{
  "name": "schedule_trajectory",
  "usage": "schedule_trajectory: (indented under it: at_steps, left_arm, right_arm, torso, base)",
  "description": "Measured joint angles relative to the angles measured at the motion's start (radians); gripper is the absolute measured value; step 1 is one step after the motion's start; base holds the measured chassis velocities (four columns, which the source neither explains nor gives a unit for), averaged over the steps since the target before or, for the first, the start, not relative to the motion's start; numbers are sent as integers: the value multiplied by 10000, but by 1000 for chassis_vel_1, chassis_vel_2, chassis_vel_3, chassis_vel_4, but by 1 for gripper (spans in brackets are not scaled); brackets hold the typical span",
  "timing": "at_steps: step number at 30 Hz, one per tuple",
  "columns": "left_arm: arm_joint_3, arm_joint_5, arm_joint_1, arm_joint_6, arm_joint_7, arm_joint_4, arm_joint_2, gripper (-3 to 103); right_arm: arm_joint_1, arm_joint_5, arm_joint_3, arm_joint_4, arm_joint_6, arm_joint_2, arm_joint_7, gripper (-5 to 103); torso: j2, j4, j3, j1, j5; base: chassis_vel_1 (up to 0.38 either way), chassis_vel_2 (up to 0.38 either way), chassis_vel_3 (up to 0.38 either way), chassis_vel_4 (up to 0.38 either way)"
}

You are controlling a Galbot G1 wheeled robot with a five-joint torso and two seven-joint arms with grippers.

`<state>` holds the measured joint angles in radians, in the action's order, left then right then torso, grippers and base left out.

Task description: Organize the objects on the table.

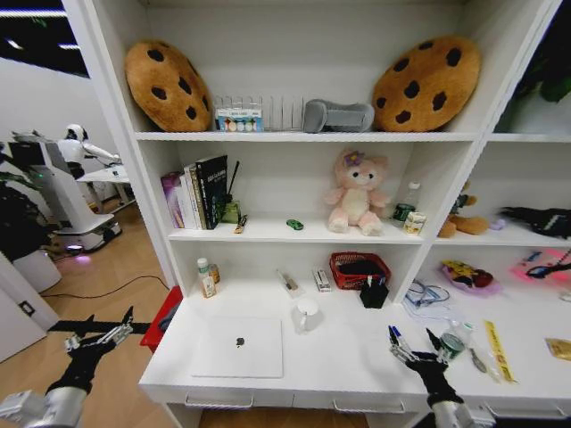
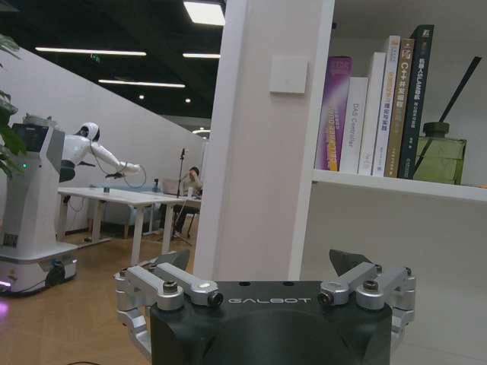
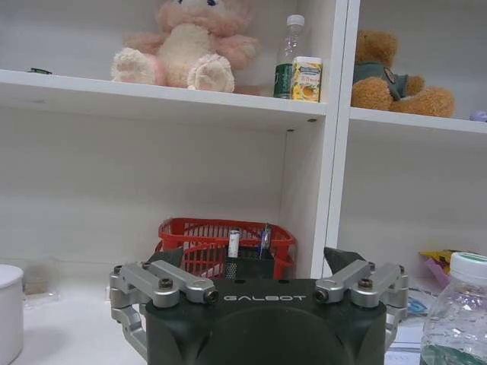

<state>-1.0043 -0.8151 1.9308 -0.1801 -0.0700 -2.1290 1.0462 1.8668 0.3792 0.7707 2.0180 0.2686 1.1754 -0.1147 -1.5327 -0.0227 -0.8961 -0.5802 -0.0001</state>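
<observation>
The silver laptop (image 1: 236,346) lies closed on the white table (image 1: 339,361), at its front left. A tiny green toy (image 1: 294,224) sits on the shelf above. My left gripper (image 1: 100,334) (image 2: 262,262) hangs open beyond the table's left end, level with the shelf unit's side panel. At the front right my right gripper (image 1: 414,348) (image 3: 255,258) is open and holds nothing. Blue-tipped markers (image 1: 393,335) lie at its left finger. A small clear bottle (image 1: 455,340) (image 3: 460,312) stands just to its right.
A white mug (image 1: 306,314), a black pen holder (image 1: 373,292) and a red basket (image 1: 359,267) stand mid-table. Cables (image 1: 426,296) and a yellow strip (image 1: 498,349) lie on the right. Books (image 1: 198,192), plush toys and cookie cushions fill the shelves. Another robot (image 1: 76,178) stands far left.
</observation>
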Motion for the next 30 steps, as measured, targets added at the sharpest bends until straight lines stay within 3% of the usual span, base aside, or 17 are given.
schedule_trajectory:
  at_steps: [30]
  left_arm:
    - [0, 0, 0, 0, 0, 0, 0, 100]
  right_arm:
    - [-21, -535, -568, -60, 22, 42, 21, 100]
  torso:
    - [1, 0, -1, 0, 1]
  base:
    - [-51, -51, 50, 51]
